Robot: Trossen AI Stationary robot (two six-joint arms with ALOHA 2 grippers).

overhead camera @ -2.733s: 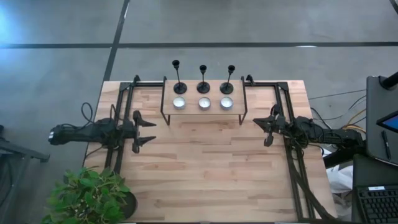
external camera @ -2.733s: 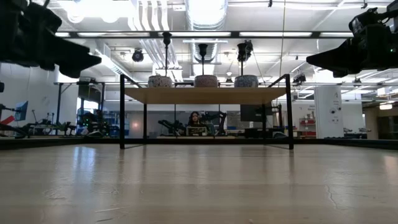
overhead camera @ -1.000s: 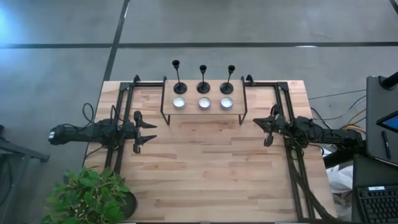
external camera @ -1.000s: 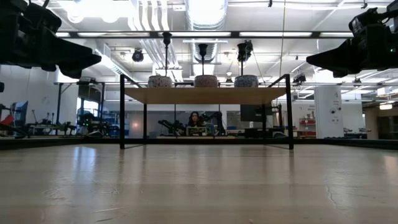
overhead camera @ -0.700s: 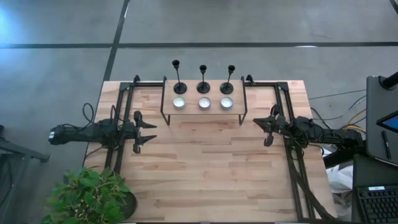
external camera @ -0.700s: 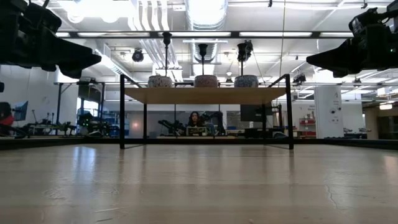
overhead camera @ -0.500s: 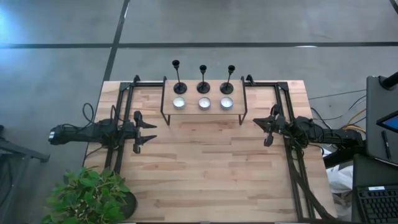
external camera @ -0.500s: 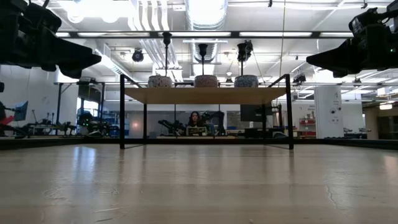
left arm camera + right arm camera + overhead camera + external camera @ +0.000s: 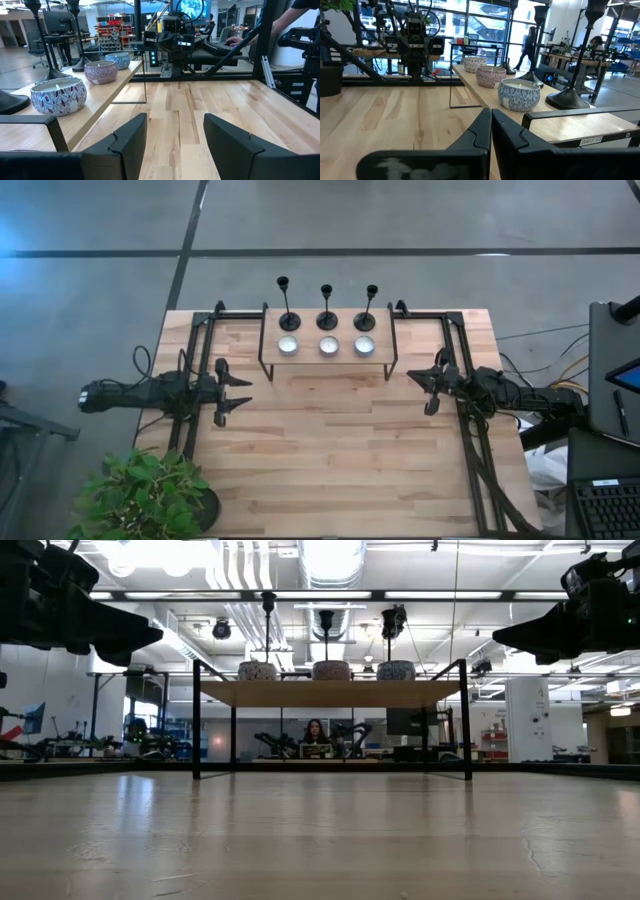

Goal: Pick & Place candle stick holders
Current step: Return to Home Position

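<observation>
Your wooden table (image 9: 330, 455) bears a shelf (image 9: 307, 332) at its far edge, holding three candle stick holders (image 9: 327, 319) behind three candles (image 9: 328, 346).

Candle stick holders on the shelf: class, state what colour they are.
Black, all three candle stick holders; the high view shows it best.

The right pincer (image 9: 490, 117), fingers together, faces three candles (image 9: 519, 94) on the shelf (image 9: 560, 127).
</observation>
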